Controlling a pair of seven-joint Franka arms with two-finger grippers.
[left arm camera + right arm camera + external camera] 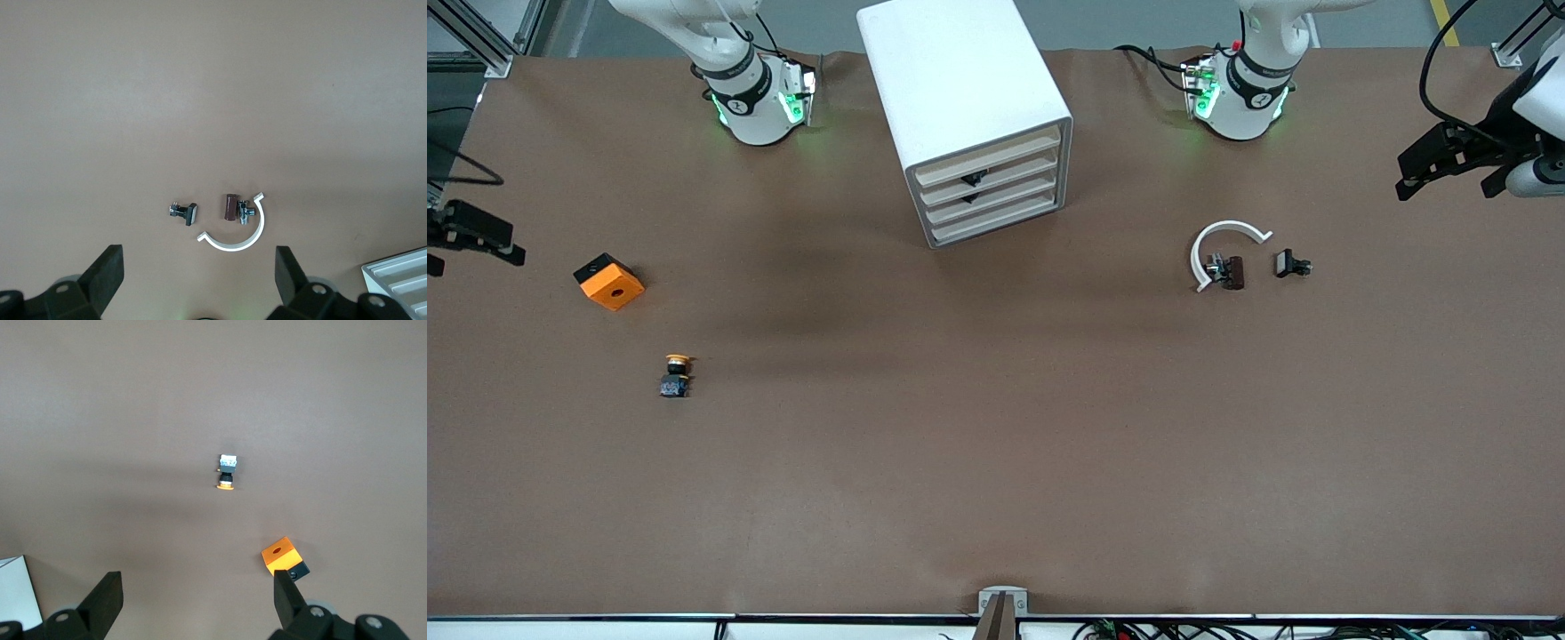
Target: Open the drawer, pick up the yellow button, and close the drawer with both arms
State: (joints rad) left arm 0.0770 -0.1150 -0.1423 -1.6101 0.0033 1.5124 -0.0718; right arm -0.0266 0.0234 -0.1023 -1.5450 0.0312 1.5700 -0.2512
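Brown tabletop, wide and flat, with a white cabinet standing between the two arm bases. Four cream drawer fronts, all pushed in – the drawer at the top flush with the rest, small black handles showing on the upper two.

Button out on the tabletop, not in any drawer: yellow-orange cap, black-and-blue body, toward the right arm's end of the table. Orange block with its black hole farther from the front camera than the button, the two apart from each other. Same pair clear in the right wrist view – button and orange block both on bare brown surface.

Right tool up at the right arm's end of the table, fingers spread wide, holding nothing; in the right wrist view, right tool with a dark finger at either side and open tabletop between.

Left tool up at the left arm's end, likewise spread wide and empty. Left wrist view looking down past the left tool at a white curved piece, a brown-and-metal part inside its arc, and a small black clip just beside it. Same cluster in the front view: white curved piece, small black clip beside it.
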